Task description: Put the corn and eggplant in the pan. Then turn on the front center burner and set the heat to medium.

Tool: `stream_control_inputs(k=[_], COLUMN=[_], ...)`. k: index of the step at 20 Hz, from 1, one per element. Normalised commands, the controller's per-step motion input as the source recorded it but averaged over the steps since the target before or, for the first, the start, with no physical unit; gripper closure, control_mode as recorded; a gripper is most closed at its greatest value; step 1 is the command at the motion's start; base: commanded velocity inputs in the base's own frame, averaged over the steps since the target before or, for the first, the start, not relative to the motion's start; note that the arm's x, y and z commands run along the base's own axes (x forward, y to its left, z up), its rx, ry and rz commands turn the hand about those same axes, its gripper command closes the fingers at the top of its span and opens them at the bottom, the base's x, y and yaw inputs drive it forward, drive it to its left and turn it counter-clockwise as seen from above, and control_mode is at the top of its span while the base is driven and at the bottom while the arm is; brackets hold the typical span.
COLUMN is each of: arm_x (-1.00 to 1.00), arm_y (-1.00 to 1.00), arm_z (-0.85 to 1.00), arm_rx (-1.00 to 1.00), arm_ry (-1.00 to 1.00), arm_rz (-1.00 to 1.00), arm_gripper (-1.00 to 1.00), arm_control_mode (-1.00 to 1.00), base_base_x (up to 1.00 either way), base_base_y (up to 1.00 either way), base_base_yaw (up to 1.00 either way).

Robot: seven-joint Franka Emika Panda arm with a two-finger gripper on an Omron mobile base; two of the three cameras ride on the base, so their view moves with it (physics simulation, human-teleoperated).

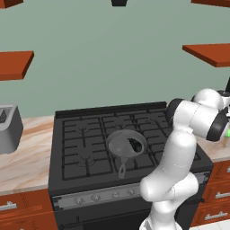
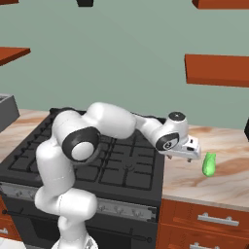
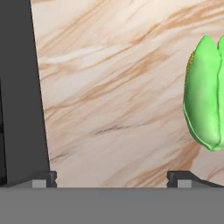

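Observation:
The pan (image 1: 121, 143), a small dark-grey skillet, stands on the front center burner (image 1: 114, 158) of the black stove, handle toward the front. The eggplant (image 1: 134, 144) lies inside it as a dark lump at the right side. The corn (image 2: 209, 164), bright green, lies on the marble counter right of the stove, and a sliver of the corn (image 1: 227, 133) shows past the arm. My gripper (image 2: 182, 156) hangs low over the counter between stove and corn. In the hand view the gripper (image 3: 111, 178) is open and empty, with the corn (image 3: 204, 96) off to the right of its fingers.
The stove's dark side edge (image 3: 19, 87) runs just left of the gripper. A row of knobs (image 1: 96, 196) lines the stove front. A grey toaster (image 1: 9, 128) stands on the left counter. Wooden shelves (image 2: 216, 68) hang on the wall above.

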Motion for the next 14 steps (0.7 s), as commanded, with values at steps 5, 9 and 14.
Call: stream_control_inputs(k=[5,9,14], arm_x=[0.08,0.13,0.18], arm_y=[-0.32,-0.49,-0.48], arm_z=[0.00,0.00,0.00], arm_rx=[0.00,0.00,0.00], arm_ry=[0.00,0.00,0.00], arm_rz=[-0.05,-0.06,-0.07], arm_gripper=[-1.00,-1.00,-1.00], arm_control_mode=[-1.00,-1.00,-1.00], base_base_x=[0.00,0.00,0.00], base_base_y=[0.00,0.00,0.00], base_base_yaw=[0.00,0.00,0.00])
